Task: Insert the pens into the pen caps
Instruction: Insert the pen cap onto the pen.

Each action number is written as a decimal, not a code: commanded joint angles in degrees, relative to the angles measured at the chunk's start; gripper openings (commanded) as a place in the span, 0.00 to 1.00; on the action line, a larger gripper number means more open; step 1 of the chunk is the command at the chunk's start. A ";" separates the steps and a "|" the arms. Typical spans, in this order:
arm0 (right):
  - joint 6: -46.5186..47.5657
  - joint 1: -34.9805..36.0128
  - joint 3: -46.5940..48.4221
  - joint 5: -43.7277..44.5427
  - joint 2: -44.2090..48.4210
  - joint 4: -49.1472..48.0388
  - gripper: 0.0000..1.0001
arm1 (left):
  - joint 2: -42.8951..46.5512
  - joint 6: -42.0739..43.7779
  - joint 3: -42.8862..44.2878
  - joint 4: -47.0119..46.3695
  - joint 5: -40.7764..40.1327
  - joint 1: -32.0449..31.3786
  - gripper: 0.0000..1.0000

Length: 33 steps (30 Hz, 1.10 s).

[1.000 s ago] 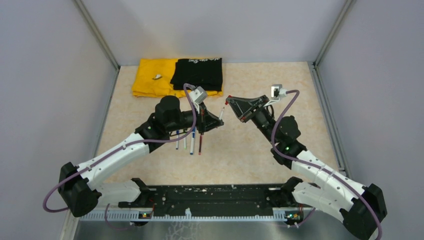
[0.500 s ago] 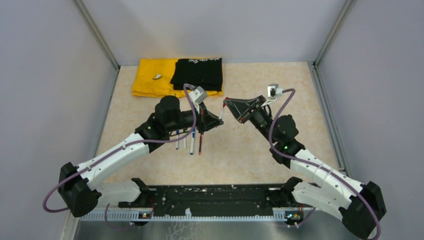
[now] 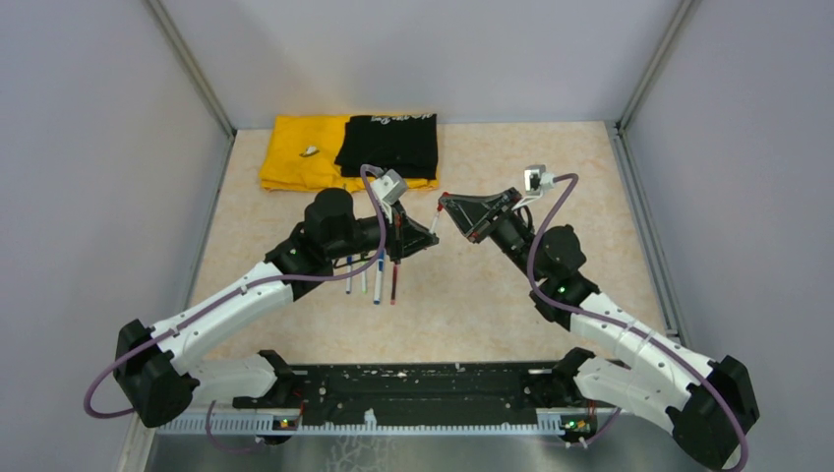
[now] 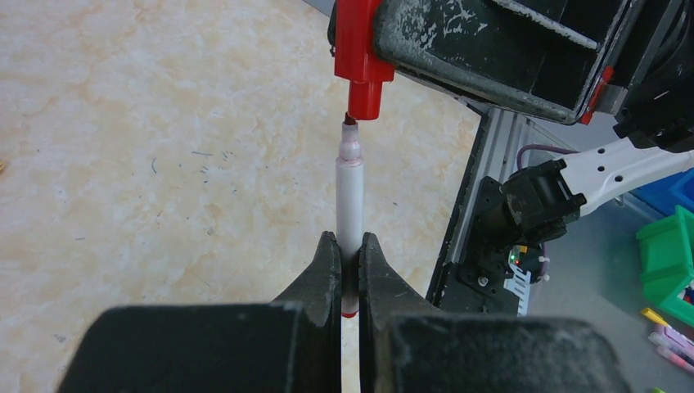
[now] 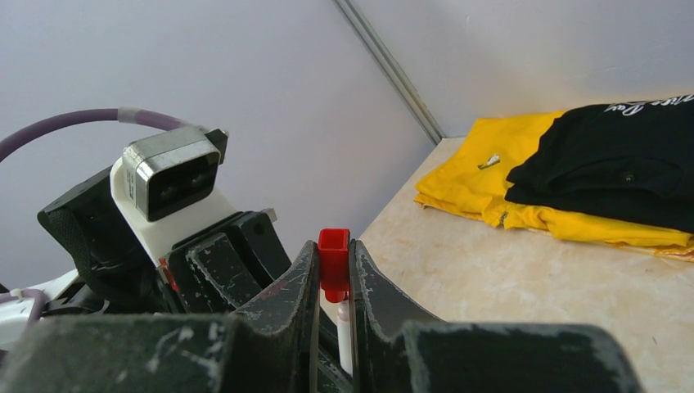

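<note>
Your left hand point(image 4: 349, 242) is clenched on a white pen point(image 4: 349, 188), and your right hand point(image 5: 334, 255) is clamped on the red cap point(image 4: 360, 57). Both are held above the bench point(image 3: 492, 295), pen tip at the cap's mouth, not seated. Other pens point(image 3: 371, 279) lie on the bench under the left arm.

Left arm point(image 3: 228, 300), right arm point(image 3: 629, 339) angled inward; jaws clamped, facing.

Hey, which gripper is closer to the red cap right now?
Right. The right gripper is clamped on the red cap; the left gripper holds the white pen, tip at its mouth.
</note>
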<state>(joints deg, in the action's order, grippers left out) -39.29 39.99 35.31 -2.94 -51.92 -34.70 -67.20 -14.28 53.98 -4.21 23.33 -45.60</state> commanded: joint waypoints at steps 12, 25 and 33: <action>0.71 -0.26 2.09 -1.57 -0.20 0.77 0.00 | 1.49 0.84 1.13 -1.42 -0.64 -0.29 0.00; -0.22 -0.31 5.42 4.78 0.09 -1.17 0.00 | 0.63 1.23 1.66 -1.09 0.22 -0.30 0.00; -0.03 -0.26 5.52 3.89 -0.13 1.15 0.00 | 0.88 1.28 1.66 -0.89 -0.04 -0.28 0.00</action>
<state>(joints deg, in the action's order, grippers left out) -39.27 39.97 38.02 0.93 -52.27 -33.01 -67.20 -13.85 53.98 -3.92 22.96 -45.63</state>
